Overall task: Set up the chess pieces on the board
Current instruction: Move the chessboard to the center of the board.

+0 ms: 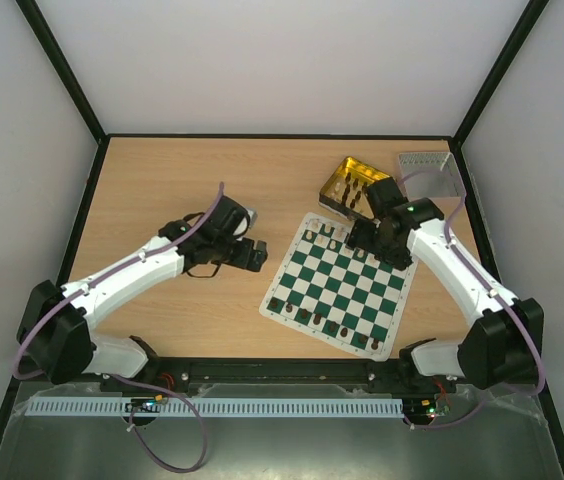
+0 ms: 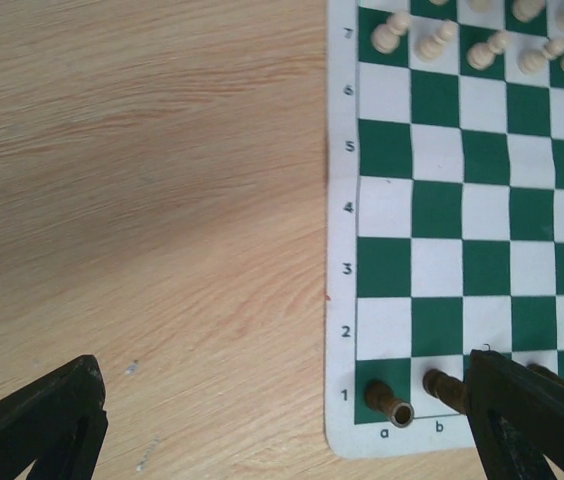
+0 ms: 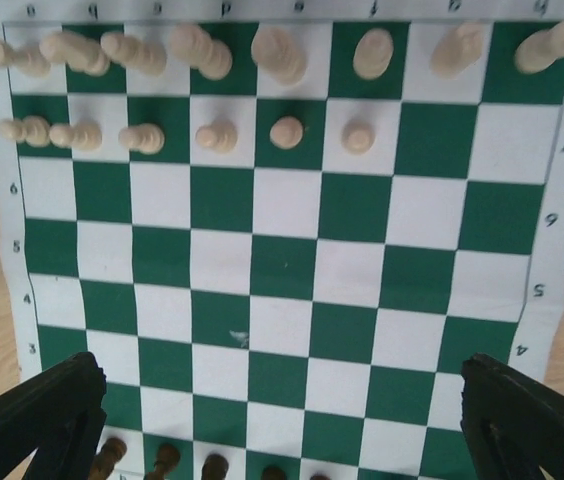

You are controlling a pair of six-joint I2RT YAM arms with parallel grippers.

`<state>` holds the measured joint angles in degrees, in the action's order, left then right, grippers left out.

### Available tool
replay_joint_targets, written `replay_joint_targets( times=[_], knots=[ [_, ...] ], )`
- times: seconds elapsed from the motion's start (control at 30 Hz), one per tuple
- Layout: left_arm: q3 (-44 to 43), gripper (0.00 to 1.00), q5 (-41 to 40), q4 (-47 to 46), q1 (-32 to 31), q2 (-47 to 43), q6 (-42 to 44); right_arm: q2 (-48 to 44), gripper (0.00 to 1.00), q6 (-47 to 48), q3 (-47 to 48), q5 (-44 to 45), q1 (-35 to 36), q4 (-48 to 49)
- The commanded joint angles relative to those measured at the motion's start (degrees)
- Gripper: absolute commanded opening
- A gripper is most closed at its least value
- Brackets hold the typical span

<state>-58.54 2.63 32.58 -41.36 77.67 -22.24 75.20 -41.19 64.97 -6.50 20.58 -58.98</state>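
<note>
The green-and-white board [image 1: 337, 285] lies right of centre on the table. In the right wrist view the board [image 3: 282, 270] has cream chess pieces [image 3: 282, 52] along its far row, a partly filled row of cream pawns [image 3: 217, 135] in front of them, and dark pieces [image 3: 162, 462] along the near edge. My right gripper [image 3: 282, 435] hangs open over the board with nothing between its fingers. My left gripper [image 2: 287, 440] is open and empty over bare wood beside the board's left border [image 2: 342, 300], close to the dark pieces [image 2: 387, 400] on row 1.
A dark, gold-lined tray [image 1: 334, 180] holding more pieces sits just beyond the board, close to my right gripper [image 1: 360, 238]. A grey tray [image 1: 430, 165] stands at the back right corner. My left gripper [image 1: 254, 255] is over wood left of the board.
</note>
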Motion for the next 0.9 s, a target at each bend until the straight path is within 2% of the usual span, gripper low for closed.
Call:
replay_joint_targets(
  times=[0.0,0.1,0.4,0.6,0.87],
  knots=[
    [0.0,0.97,4.9,0.6,5.1,-1.3,-2.3,1.6,0.95,1.8,-1.7,-6.7,-0.1,0.0],
    [1.1,0.97,7.7,-0.2,8.0,-2.2,-3.6,3.5,0.93,1.7,-3.0,-9.5,-0.1,1.4],
    [1.3,0.97,6.1,0.3,8.7,-2.0,-4.4,7.0,0.91,-0.1,-3.6,-11.8,0.0,2.5],
    [1.6,0.97,2.4,1.6,8.7,-1.9,-5.1,8.5,0.91,-1.0,-6.0,-11.8,0.5,4.2],
    [1.4,0.98,-5.0,4.9,10.8,-4.4,-7.5,13.2,0.96,-2.1,-5.1,-8.8,4.8,8.4]
  ],
)
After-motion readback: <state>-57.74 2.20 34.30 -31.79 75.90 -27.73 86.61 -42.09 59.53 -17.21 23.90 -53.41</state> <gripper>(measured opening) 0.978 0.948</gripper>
